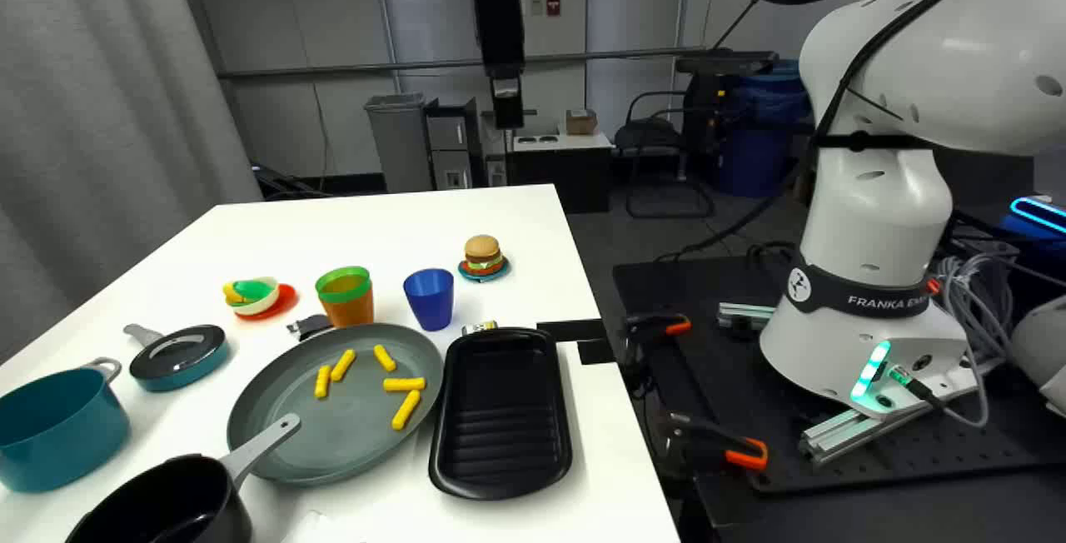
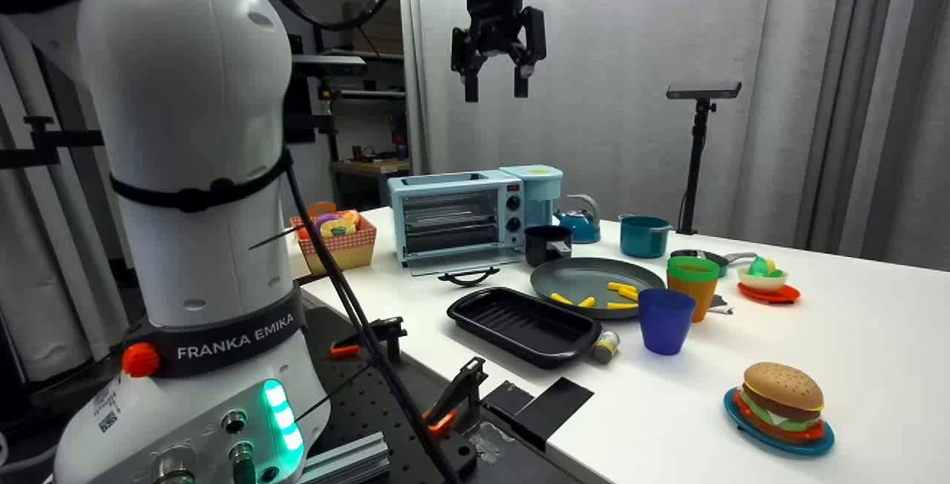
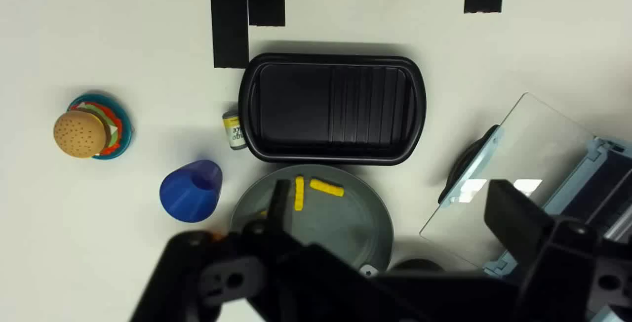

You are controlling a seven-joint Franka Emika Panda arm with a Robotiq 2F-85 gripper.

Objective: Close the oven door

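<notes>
In the wrist view, the gripper [image 3: 390, 194] hides some of the grey plate [image 3: 340, 221]; the right edge crops the oven [image 3: 595, 191].

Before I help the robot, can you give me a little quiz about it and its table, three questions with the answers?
1. True or false: the oven door is open.
2. What is the gripper holding? a) a burger b) a blue cup c) nothing
3. How many yellow sticks lie on the gray plate?

Key: 1. True. 2. c. 3. Five.
</notes>
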